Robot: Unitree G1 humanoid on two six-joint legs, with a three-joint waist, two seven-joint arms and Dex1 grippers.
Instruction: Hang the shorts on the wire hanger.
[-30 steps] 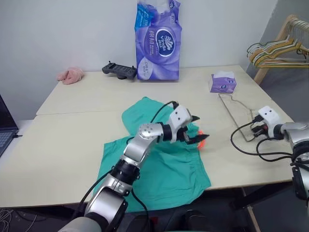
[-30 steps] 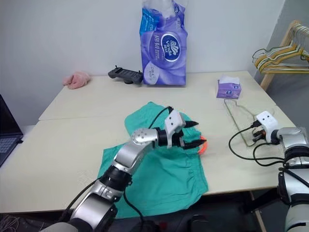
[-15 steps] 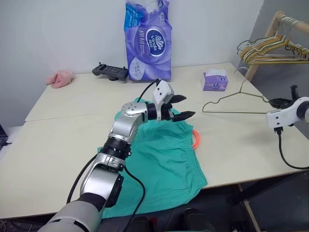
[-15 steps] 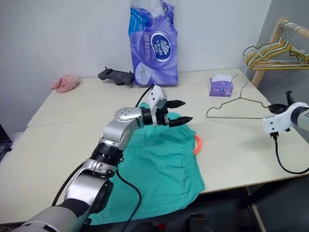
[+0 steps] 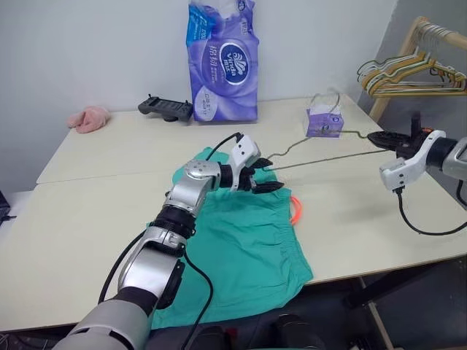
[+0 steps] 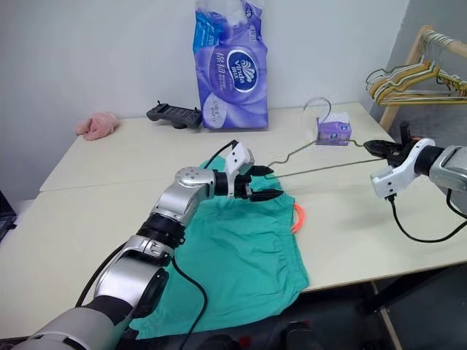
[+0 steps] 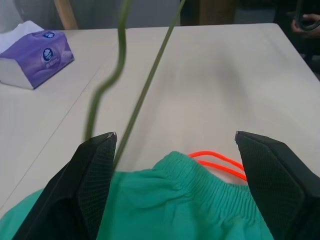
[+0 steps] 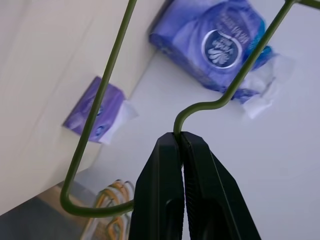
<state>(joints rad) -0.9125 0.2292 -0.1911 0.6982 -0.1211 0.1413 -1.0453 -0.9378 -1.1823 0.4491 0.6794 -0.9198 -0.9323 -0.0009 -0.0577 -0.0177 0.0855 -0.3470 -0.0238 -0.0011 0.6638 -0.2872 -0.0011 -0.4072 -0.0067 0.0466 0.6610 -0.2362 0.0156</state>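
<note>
Right pincer (image 8: 181,137) clamped on wire hanger (image 6: 321,165) at 3 o'clock, left pincer (image 6: 262,183) spread wide over teal shorts (image 6: 248,248) mid-counter (image 6: 87,211), purple tissue pack (image 6: 232,69) at 12, print reading "Vinda".

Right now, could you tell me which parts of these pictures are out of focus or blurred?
Left wrist view: the wire hanger close to the lens is soft, while the shorts and tissue box stay fairly crisp. Right wrist view: the purple tissue pack behind is blurred; the right pincer on the wire is sharp.
</note>
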